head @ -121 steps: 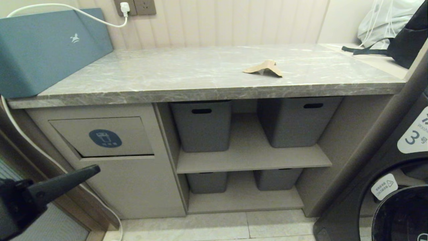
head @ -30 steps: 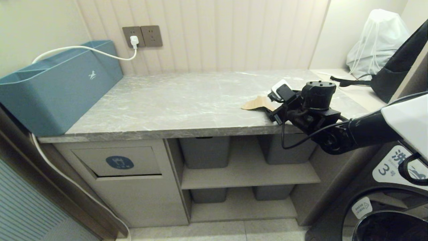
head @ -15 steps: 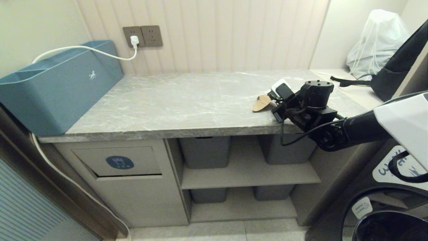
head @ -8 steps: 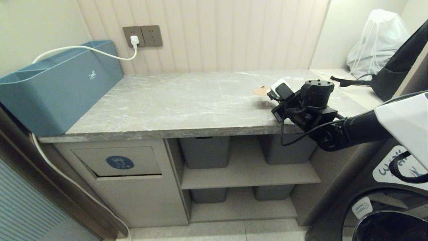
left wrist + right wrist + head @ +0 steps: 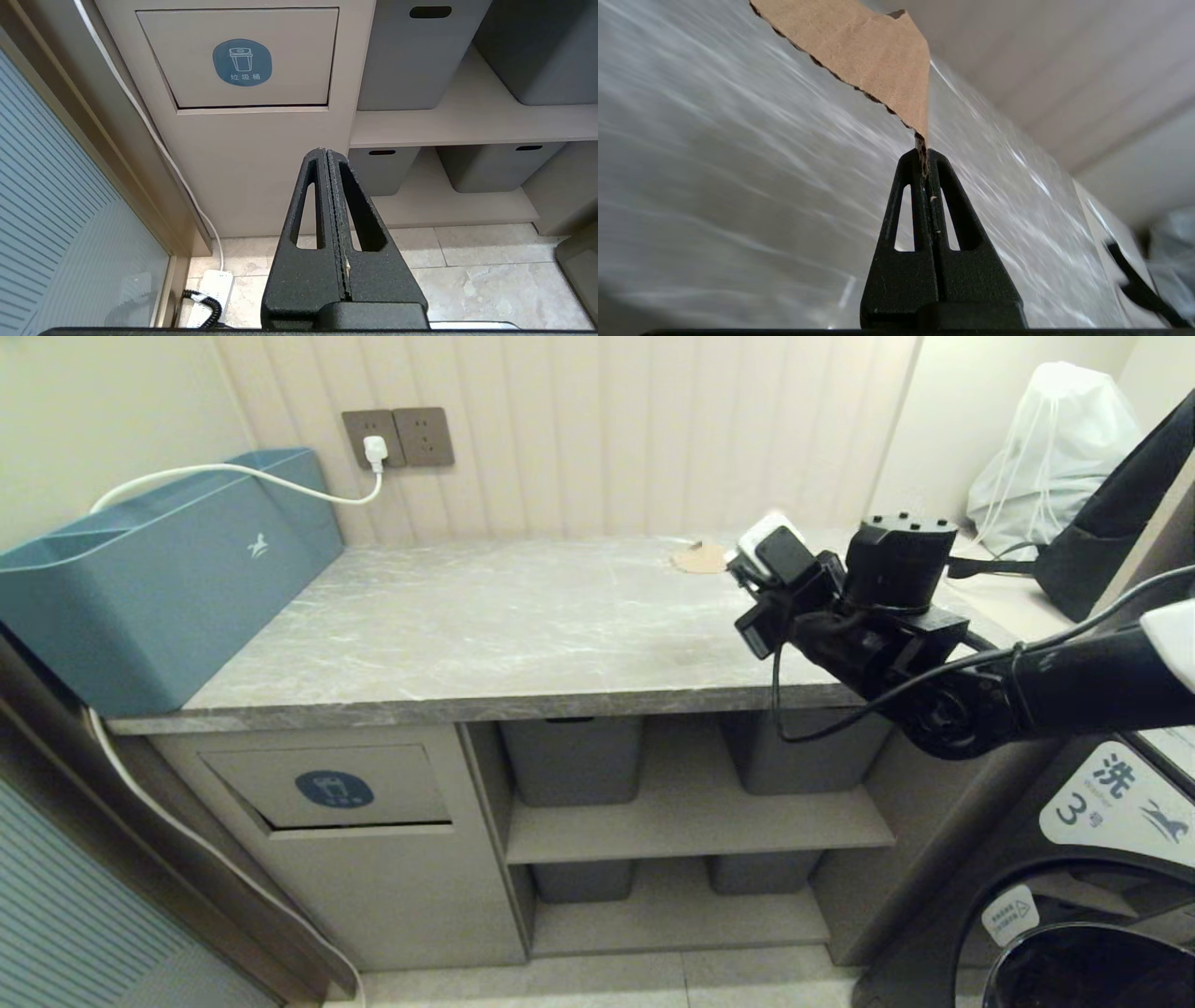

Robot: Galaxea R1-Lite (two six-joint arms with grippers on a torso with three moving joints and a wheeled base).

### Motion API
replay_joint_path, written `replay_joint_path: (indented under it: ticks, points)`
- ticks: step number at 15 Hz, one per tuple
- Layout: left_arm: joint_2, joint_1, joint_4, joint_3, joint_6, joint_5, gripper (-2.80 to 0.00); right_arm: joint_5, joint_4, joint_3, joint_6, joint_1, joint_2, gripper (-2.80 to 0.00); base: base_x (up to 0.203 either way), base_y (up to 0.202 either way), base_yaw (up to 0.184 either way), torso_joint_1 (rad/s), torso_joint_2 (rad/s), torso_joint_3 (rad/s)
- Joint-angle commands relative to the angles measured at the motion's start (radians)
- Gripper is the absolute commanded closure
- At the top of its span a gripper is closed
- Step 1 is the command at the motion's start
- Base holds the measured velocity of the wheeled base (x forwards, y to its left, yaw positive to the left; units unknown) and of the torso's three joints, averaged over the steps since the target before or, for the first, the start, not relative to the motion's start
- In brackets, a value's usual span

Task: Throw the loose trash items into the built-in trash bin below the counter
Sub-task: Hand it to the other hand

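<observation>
A plain tan cardboard scrap [image 5: 859, 51] is pinched by one corner in my right gripper [image 5: 923, 151], which is shut on it and holds it above the grey marble counter [image 5: 485, 616]. In the head view the scrap [image 5: 700, 558] shows just past the right wrist, over the counter's back right part. The built-in trash bin flap [image 5: 327, 787] with its dark blue oval sticker sits in the beige cabinet under the counter's left end. My left gripper [image 5: 326, 151] is shut and empty, parked low in front of the bin flap [image 5: 238, 58].
A large teal box [image 5: 168, 569] stands on the counter's left end with a white cable over it. Grey tubs [image 5: 571, 756] fill the open shelves. A power strip [image 5: 212, 291] lies on the floor. A washing machine [image 5: 1102, 859] stands at the right.
My right gripper has risen off the counter with the tan scrap and carried it up and towards the back wall. The left arm has moved lower.
</observation>
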Motion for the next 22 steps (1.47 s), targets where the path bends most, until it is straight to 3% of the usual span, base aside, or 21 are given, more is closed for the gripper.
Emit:
replay_joint_path:
  ticks: [1,3,5,9,11,13,14,17,20,22]
  points:
    - [0.0,0.0,-0.001,-0.007,-0.001,0.002,0.0,0.0,0.003,0.017,-0.003,0.084,-0.065,0.0,0.0,0.0,0.0,0.0,0.0,0.0]
    - [0.0,0.0,0.009,-0.056,-0.003,0.004,0.0,0.0,0.006,0.02,-0.003,0.165,-0.075,0.0,0.0,0.0,0.0,0.0,0.0,0.0]
    - [0.007,0.0,0.01,-0.068,-0.005,0.002,0.0,0.001,0.006,0.024,-0.002,0.18,-0.076,0.0,0.0,0.0,0.0,0.0,0.0,0.0]
    - [0.164,-0.01,-0.014,-0.237,-0.05,-0.046,0.0,0.001,0.004,0.038,0.0,0.324,-0.075,0.0,0.0,0.0,0.0,0.0,0.0,0.0]
    - [0.349,-0.026,-0.046,-0.31,-0.119,-0.156,0.0,0.001,0.003,0.04,-0.001,0.35,-0.075,0.0,0.0,0.0,0.0,0.0,0.0,0.0]
    - [0.49,-0.039,-0.076,-0.404,-0.23,-0.346,0.0,0.002,0.001,0.046,-0.001,0.374,-0.075,0.0,0.0,0.0,0.0,0.0,0.0,0.0]
    - [0.514,-0.044,-0.088,-0.432,-0.273,-0.4,-2.8,0.003,0.001,0.048,-0.002,0.376,-0.074,0.0,0.0,0.0,0.0,0.0,0.0,0.0]
    - [0.74,-0.049,-0.163,-0.51,-0.368,-0.47,-2.8,-0.001,0.008,0.049,-0.008,0.383,-0.072,0.0,0.0,0.0,0.0,0.0,0.0,0.0]
    - [1.036,-0.119,-0.334,-0.681,-0.626,-0.5,-2.8,-0.001,0.016,0.048,-0.009,0.383,-0.072,0.0,0.0,0.0,0.0,0.0,0.0,0.0]
    - [1.177,-0.207,-0.406,-0.838,-0.823,-0.51,-2.8,0.004,0.043,0.045,-0.009,0.383,-0.07,0.0,0.0,0.0,0.0,0.0,0.0,0.0]
